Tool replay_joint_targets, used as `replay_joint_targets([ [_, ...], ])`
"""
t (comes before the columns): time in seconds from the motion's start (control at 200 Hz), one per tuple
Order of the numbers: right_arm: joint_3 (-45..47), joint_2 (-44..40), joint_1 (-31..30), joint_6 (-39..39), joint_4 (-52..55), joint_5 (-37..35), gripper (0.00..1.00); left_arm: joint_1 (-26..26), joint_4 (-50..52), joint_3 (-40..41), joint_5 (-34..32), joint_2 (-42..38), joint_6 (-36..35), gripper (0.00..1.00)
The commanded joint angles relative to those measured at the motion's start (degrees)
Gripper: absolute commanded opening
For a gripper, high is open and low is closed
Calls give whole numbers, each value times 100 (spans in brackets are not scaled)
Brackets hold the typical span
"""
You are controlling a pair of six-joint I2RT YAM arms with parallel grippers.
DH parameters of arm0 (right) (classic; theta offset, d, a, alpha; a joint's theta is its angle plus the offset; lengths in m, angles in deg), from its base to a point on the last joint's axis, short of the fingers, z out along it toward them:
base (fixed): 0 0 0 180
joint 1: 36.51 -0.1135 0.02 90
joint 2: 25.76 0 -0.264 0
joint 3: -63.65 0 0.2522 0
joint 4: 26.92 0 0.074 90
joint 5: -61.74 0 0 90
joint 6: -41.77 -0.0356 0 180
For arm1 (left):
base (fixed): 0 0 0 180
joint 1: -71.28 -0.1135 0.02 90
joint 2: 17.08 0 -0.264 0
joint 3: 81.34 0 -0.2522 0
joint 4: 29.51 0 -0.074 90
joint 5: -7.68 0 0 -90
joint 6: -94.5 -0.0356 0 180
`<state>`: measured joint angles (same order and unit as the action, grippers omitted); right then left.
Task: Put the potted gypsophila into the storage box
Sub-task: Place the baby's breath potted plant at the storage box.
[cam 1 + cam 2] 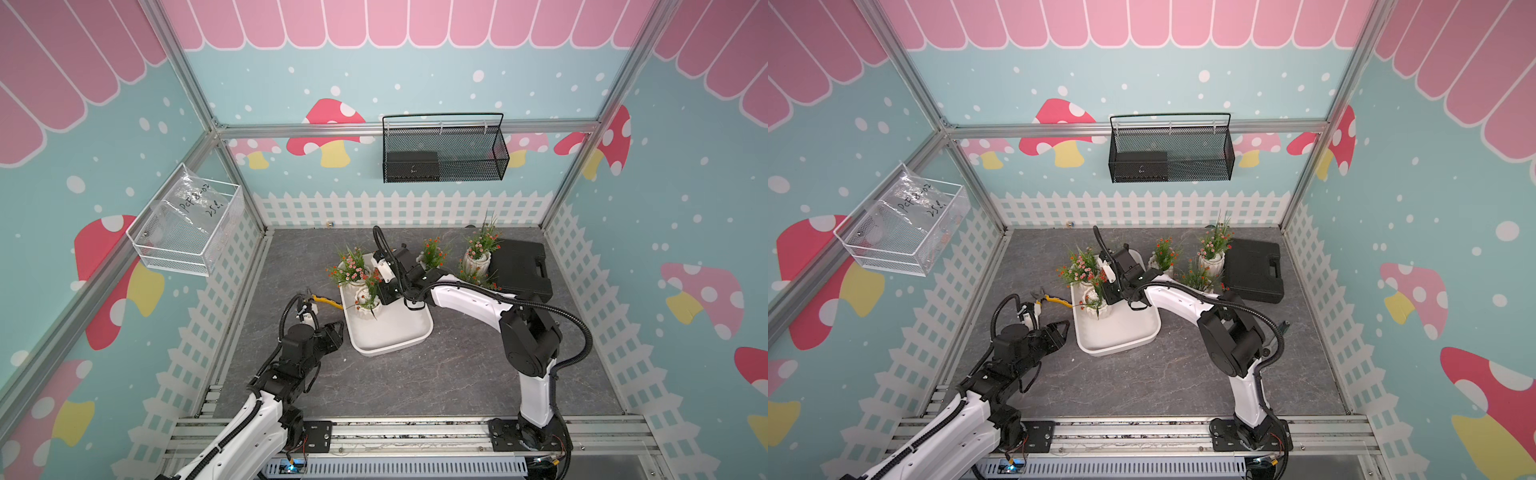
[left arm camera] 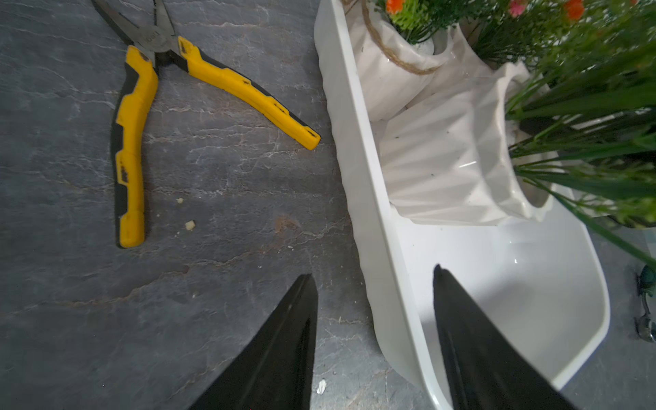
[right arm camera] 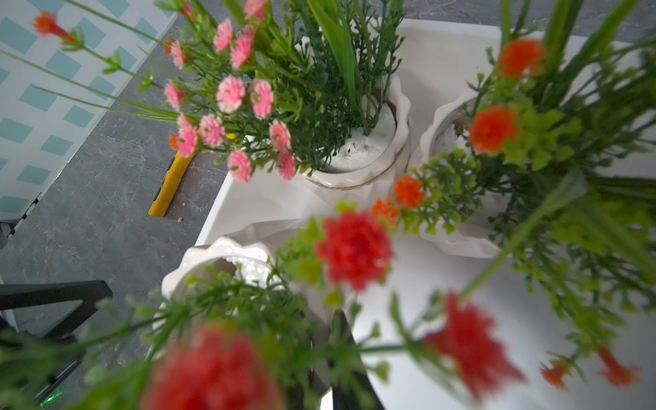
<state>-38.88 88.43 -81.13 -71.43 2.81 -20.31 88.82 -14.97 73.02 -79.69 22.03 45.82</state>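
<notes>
Storage box (image 1: 397, 328) holds three potted gypsophila (image 1: 354, 268) at its far end. Three more stand outside, between box and black hard case (image 1: 521, 266). Right gripper (image 3: 339, 319) pressed together among the sprigs. Left gripper (image 2: 372, 275) spread, a finger on either side of the box's side wall.

Yellow-handled pliers (image 2: 133, 117), black case (image 1: 521, 266), black mesh basket (image 1: 444, 153)

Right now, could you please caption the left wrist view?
Left gripper open astride storage box rim, potted gypsophila inside, yellow pliers beside.
</notes>
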Motion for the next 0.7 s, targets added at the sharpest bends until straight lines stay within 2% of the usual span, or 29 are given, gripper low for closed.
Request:
replay_joint_targets([
  [0.0,-395,141,-29,-101,-84,3,0,-140,-565,148,517,-24,297,55],
  [0.435,-964,747,-99,-159,77,70,2,-234,-848,167,763,341,378,56],
  [0.595,-1024,858,-108,-207,85,90,8,-238,-977,185,851,428,408,56],
  [0.695,-1037,890,-108,-211,75,130,16,-251,-1000,204,879,374,414,57],
])
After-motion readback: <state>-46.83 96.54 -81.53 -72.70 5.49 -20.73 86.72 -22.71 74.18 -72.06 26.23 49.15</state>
